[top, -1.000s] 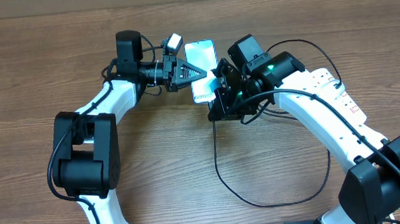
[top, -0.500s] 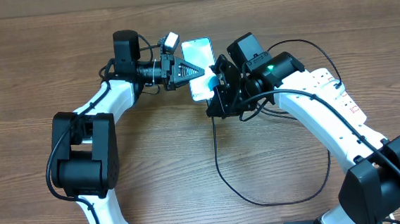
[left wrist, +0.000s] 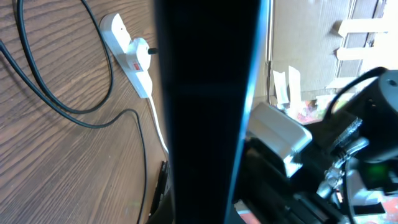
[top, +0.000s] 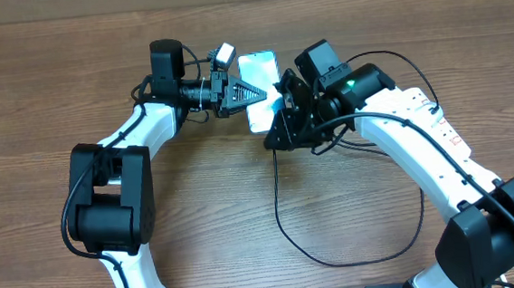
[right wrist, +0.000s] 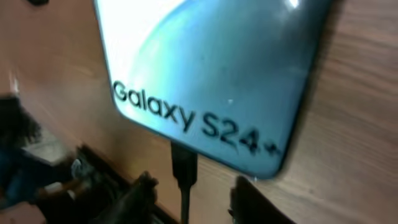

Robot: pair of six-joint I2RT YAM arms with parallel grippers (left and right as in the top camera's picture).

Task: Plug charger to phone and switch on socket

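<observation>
My left gripper [top: 246,94] is shut on the phone [top: 260,87] and holds it by its left edge above the table, lit screen up. In the left wrist view the phone [left wrist: 205,112] shows edge-on as a dark bar. In the right wrist view the phone [right wrist: 211,74] reads "Galaxy S24+", and the charger's connector tip [right wrist: 183,163] sits in its bottom edge. My right gripper [right wrist: 193,199] is open, with the cable running between its fingers without touching them. It sits just below the phone in the overhead view [top: 283,128]. The charger cable [top: 338,261] loops over the table. The socket [left wrist: 127,53] has a white plug [left wrist: 147,51] in it.
The socket [top: 437,124] lies at the right, partly under my right arm, with its white cord [left wrist: 158,127] trailing off. The cable loop lies on the wooden table [top: 198,212] in front of my right arm. Cardboard and clutter stand beyond the table.
My left gripper and the phone shifted slightly left, then back to the right. My right gripper stayed just below the phone's bottom edge.
</observation>
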